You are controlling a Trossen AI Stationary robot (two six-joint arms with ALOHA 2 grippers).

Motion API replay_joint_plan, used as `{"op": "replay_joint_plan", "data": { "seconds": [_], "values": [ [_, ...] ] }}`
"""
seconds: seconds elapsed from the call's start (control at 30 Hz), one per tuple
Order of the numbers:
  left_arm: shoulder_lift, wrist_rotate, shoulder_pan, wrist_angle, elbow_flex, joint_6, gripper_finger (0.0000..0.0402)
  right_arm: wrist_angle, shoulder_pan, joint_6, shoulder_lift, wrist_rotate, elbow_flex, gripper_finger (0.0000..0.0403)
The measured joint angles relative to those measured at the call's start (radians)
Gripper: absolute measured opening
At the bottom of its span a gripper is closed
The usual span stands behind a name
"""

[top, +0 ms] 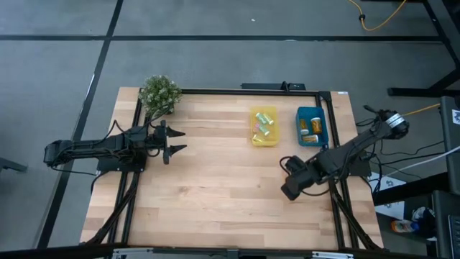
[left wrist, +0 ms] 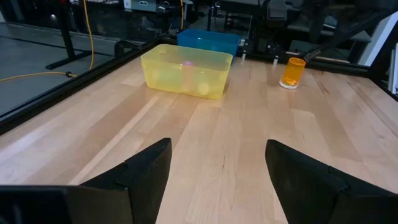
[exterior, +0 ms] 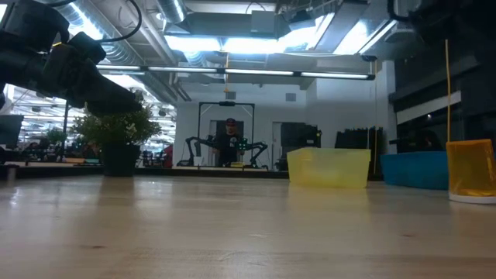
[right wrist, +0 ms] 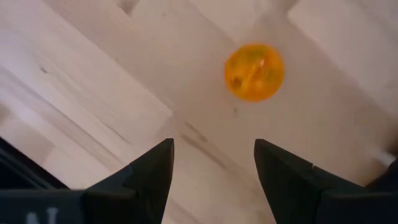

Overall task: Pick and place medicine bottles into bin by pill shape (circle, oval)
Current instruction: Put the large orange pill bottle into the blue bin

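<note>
No legible text, label, brand or number anywhere (bottles and bins included).

One bottle point(left wrist: 293, 71) stands upright on the table point(top: 215, 187), right of two side-by-side bins point(top: 264, 126).

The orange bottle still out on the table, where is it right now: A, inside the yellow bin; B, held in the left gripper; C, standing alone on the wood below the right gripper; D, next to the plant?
C: the orange bottle stands alone on bare wood, under the open right gripper, untouched.
</note>
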Motion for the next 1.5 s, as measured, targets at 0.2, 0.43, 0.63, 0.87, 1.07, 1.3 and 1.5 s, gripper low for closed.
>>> {"op": "replay_joint_plan", "data": {
  "seconds": [0.2, 0.43, 0.63, 0.87, 1.07, 1.3, 1.5],
  "values": [
    [0.000, 0.000, 0.000, 0.000, 0.000, 0.000, 0.0254, -0.043, 0.017, 0.063, 0.083, -0.054, 0.000, 0.0224],
    [0.000, 0.000, 0.000, 0.000, 0.000, 0.000, 0.0254, -0.246, 0.012, 0.223, 0.187, -0.066, 0.000, 0.0224],
    [0.000, 0.000, 0.000, 0.000, 0.000, 0.000, 0.0254, -0.247, 0.007, 0.293, 0.231, -0.037, 0.000, 0.0224],
    [0.000, 0.000, 0.000, 0.000, 0.000, 0.000, 0.0254, -0.175, -0.015, 0.311, 0.244, 0.089, 0.000, 0.0224],
    [0.000, 0.000, 0.000, 0.000, 0.000, 0.000, 0.0254, -0.189, -0.036, 0.310, 0.244, 0.102, 0.000, 0.0224],
    [0.000, 0.000, 0.000, 0.000, 0.000, 0.000, 0.0254, -0.189, -0.055, 0.309, 0.244, 0.173, 0.000, 0.0224],
    [0.000, 0.000, 0.000, 0.000, 0.000, 0.000, 0.0254, -0.155, -0.065, 0.281, 0.244, 0.168, 0.000, 0.0224]
  ]
}}
